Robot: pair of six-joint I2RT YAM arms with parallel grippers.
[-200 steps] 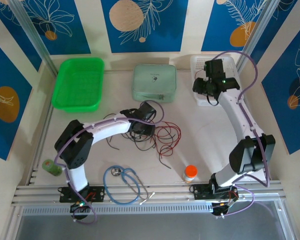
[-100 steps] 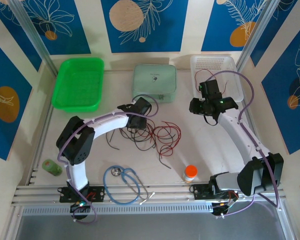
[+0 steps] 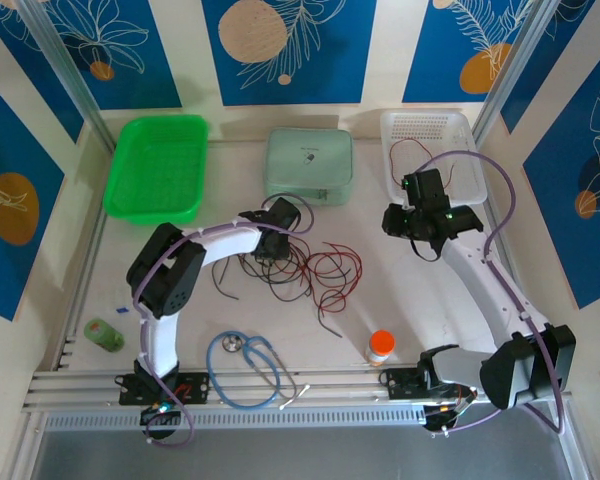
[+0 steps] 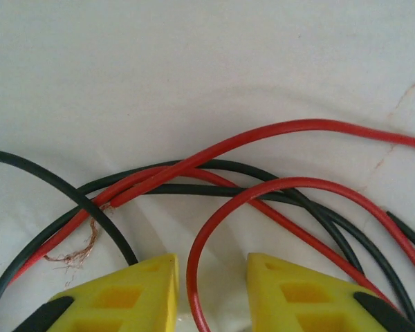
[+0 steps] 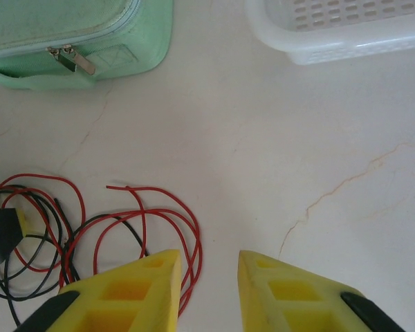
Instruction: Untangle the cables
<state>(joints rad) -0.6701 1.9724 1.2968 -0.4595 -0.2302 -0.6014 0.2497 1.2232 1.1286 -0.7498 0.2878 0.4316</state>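
The cables (image 3: 302, 270), thin dark red and black wires, lie in a loose tangle at the middle of the table (image 3: 400, 290). The black loops are toward the left and the red loops toward the right. One more red wire (image 3: 410, 145) lies curled in the white perforated basket (image 3: 462, 128) at the far right.

In the left wrist view, red and black strands cross over one another, and one red strand ends in frayed copper threads (image 4: 75, 253). The left gripper (image 4: 211, 290) is down at the left part of the tangle. Its yellow fingers stand apart, and a red loop passes through the gap unclamped. The right gripper (image 5: 209, 280) hangs over bare table just right of the red loops, its fingers parted with nothing between them.

Beyond the tangle lies a mint-green zip pouch (image 3: 308, 165), with a green tray (image 3: 155, 168) at the far left. Along the near edge are a light-blue stethoscope (image 3: 250, 362), a white bottle with an orange cap (image 3: 380, 347) and a small green roll (image 3: 104, 333).
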